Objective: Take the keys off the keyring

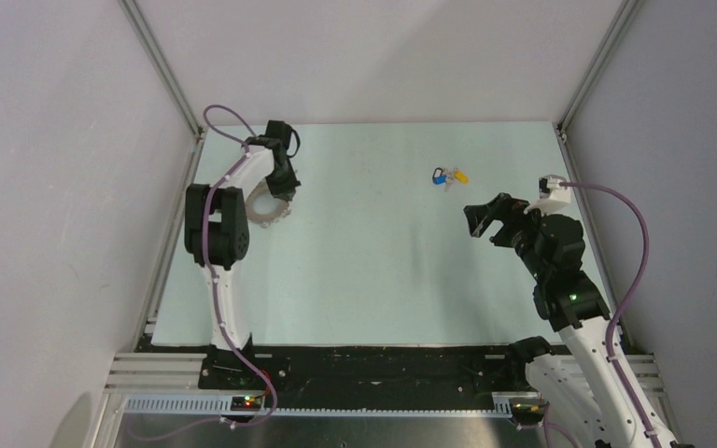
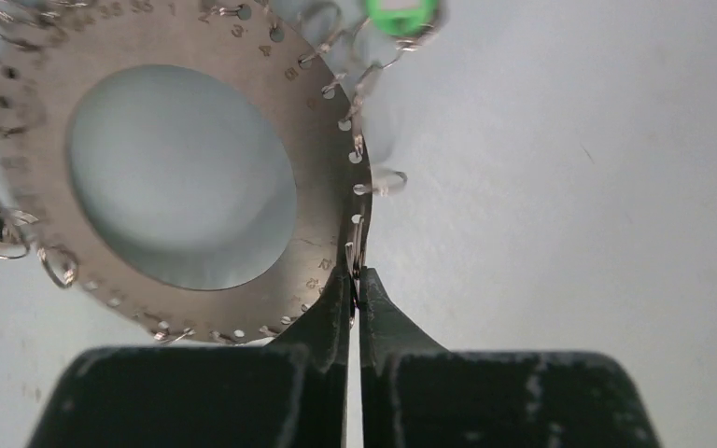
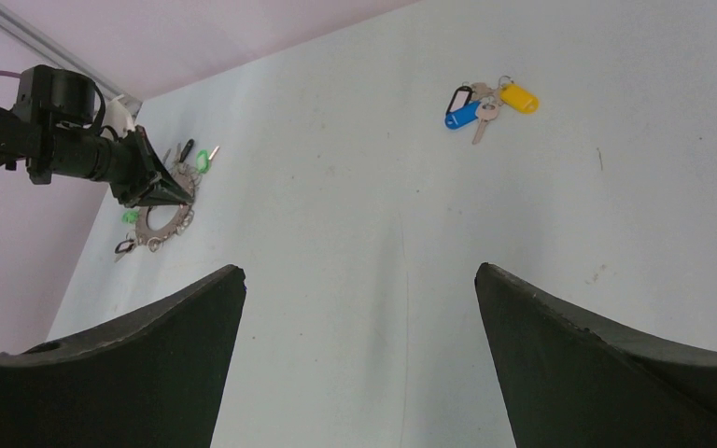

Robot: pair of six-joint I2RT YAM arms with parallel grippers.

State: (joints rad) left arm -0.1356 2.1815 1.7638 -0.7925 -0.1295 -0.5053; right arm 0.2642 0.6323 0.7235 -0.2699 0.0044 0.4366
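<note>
Keyring: one toothed grey disc, four keys, table's far-left corner.
Left claw pinches a rim loop; right claw wide.

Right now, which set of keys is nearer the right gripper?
The loose bunch with blue and yellow tags, beyond the right gripper. The other keys hang on the toothed keyring at the left gripper, across the table.

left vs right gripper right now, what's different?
The left gripper is shut, tips meeting at the keyring's toothed rim; the right gripper is wide open, holding nothing. The left is down at the table's far-left corner; the right hangs above the right side, away from the ring. Both have black fingers.
</note>
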